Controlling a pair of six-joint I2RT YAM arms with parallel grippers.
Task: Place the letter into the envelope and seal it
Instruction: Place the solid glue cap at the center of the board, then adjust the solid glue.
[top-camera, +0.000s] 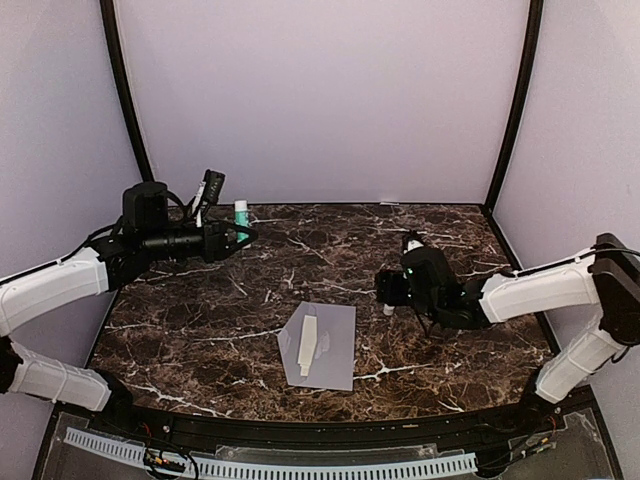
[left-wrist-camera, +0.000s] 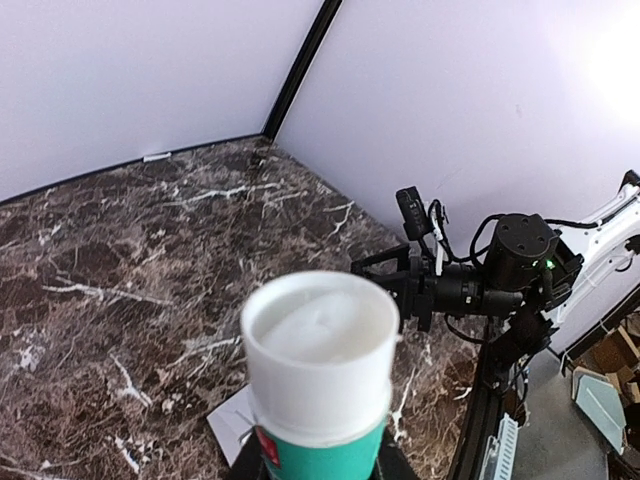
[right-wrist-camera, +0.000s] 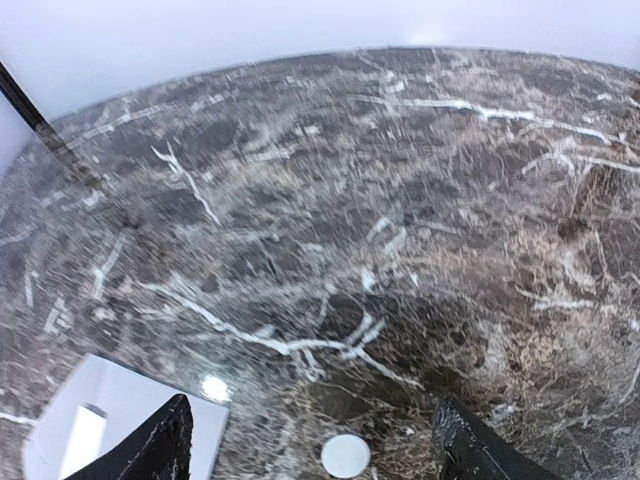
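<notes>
The pale grey-lavender envelope (top-camera: 335, 350) lies flat at the table's centre front, its triangular flap (top-camera: 290, 340) open to the left. A cream strip of paper (top-camera: 308, 345), perhaps the letter, lies along its opening. My left gripper (top-camera: 236, 233) is at the far left, raised, shut on a teal glue stick (top-camera: 241, 212) with a white open top (left-wrist-camera: 320, 345). My right gripper (top-camera: 386, 290) is open and empty, low over the table right of the envelope. A small round white cap (right-wrist-camera: 345, 455) lies on the marble between its fingers. An envelope corner (right-wrist-camera: 120, 415) shows at the lower left.
The dark marble table (top-camera: 420, 240) is walled by lavender panels with black corner posts (top-camera: 510, 100). In the left wrist view the right arm (left-wrist-camera: 480, 285) and an envelope corner (left-wrist-camera: 232, 425) show beyond the glue stick.
</notes>
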